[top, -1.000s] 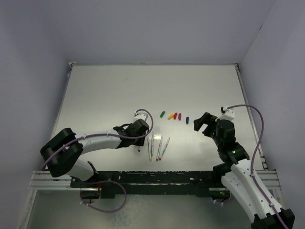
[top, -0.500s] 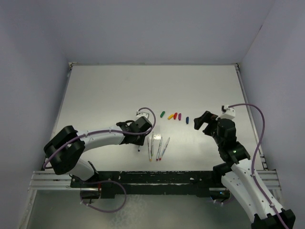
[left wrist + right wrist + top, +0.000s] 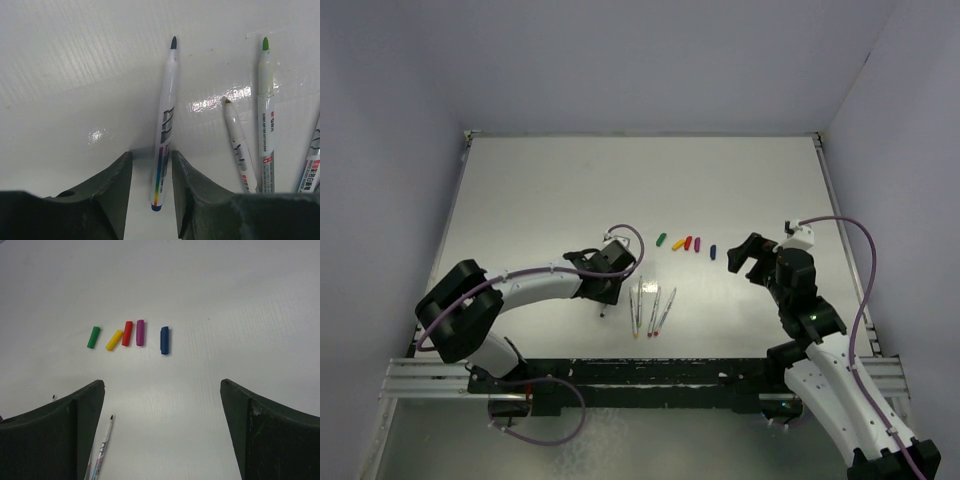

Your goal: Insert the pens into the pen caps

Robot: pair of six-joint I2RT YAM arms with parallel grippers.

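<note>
The left tool [image 3: 150, 154] stands narrow, astride one pen [image 3: 168, 100] lying on the tabletop [image 3: 75, 75]; whether it pinches the pen, I cannot tell. To its right lie other pens [image 3: 265, 115]. The right tool [image 3: 162, 385] gapes wide, with the pen caps [image 3: 140, 333] in a row ahead of it.

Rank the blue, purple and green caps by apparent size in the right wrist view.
1. blue cap and purple cap: look alike, not ranked.
2. green cap: slightly smaller-looking, though its tilt leaves that unsure.

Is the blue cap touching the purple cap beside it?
Apart. The right wrist view shows a plain gap between the blue cap and the purple cap.
</note>
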